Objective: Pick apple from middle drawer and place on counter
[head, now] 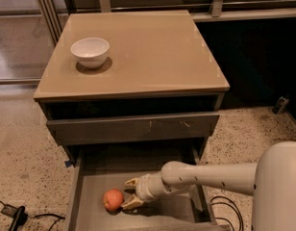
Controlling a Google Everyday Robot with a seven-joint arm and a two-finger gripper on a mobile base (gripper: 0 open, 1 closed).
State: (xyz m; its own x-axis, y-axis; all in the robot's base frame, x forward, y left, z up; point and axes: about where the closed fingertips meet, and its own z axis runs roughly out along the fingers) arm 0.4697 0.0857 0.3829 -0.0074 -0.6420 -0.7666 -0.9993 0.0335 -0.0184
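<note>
1. Position of the small round red apple with a yellowish blush [113,199]: it lies on the plain grey floor of the wide, shallow dark-grey middle drawer [75,198], left of the drawer's middle.
2. That drawer is pulled out toward the camera. It sits below a shut grey drawer front with small pale scratches [133,128], and a dark gap shows above that front, under the cabinet top.
3. The two-finger gripper [130,193] is down inside the pulled-out drawer, just to the right of the apple. It is carried on a white cylindrical arm [210,177] that reaches in from the right.
4. Its pale fingers [130,181] are spread apart, one farther back and one nearer the camera, with both tips pointing left at the apple. The nearer tip is touching the apple's right side or lies just beside it; which of the two cannot be told. The apple sits at the mouth of the spread fingers rather than clamped between them, so the gripper has hold of nothing.
5. The glossy tan-beige square counter [153,52] tops the dark grey cabinet. A round white bowl [90,52] stands upright on it near the middle of the left side, well apart from the apple.
6. A speckled terrazzo floor [23,148] surrounds the cabinet, and black cables [13,213] lie on it at lower left.
</note>
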